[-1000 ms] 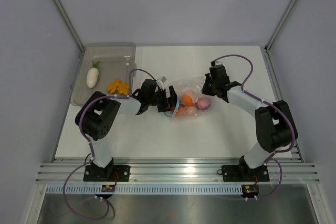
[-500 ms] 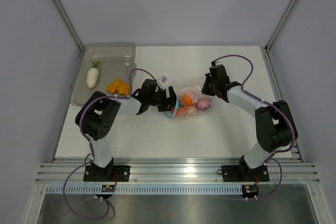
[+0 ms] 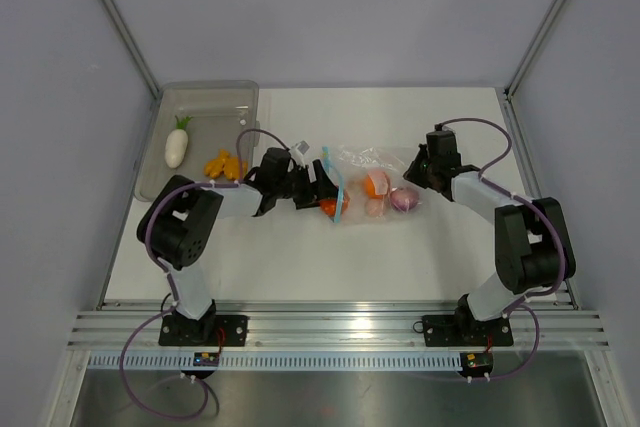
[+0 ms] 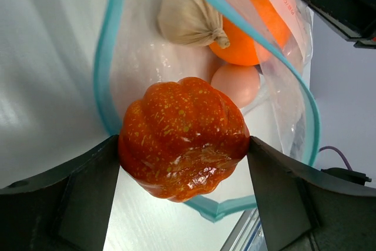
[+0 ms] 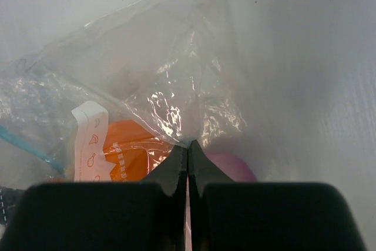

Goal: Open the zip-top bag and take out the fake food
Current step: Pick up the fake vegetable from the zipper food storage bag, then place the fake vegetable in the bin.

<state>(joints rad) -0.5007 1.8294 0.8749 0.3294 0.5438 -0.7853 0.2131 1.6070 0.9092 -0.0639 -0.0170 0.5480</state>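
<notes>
The zip-top bag [image 3: 372,179] lies in the middle of the table with its blue-rimmed mouth open to the left. My left gripper [image 3: 322,197] is shut on a ribbed red-orange toy pumpkin [image 4: 183,136] at the bag's mouth [image 4: 108,63]. Inside the bag lie an orange piece [image 4: 249,22], a pinkish egg [image 4: 237,83] and a beige garlic-like piece [image 4: 188,19]. A purple onion [image 3: 404,199] sits at the bag's right end. My right gripper [image 5: 188,148] is shut on the bag's clear plastic [image 5: 176,86] at its closed end.
The smoky-grey tray [image 3: 235,97] stands at the back left and holds a white radish with green top [image 3: 177,143] and a yellow-orange piece [image 3: 224,163]. Metal frame posts rise at the table's back corners.
The right gripper has pulled the bag's closed end to the right, stretching the bag out. The left gripper now holds the red-orange pumpkin at the mouth, a little further left.
</notes>
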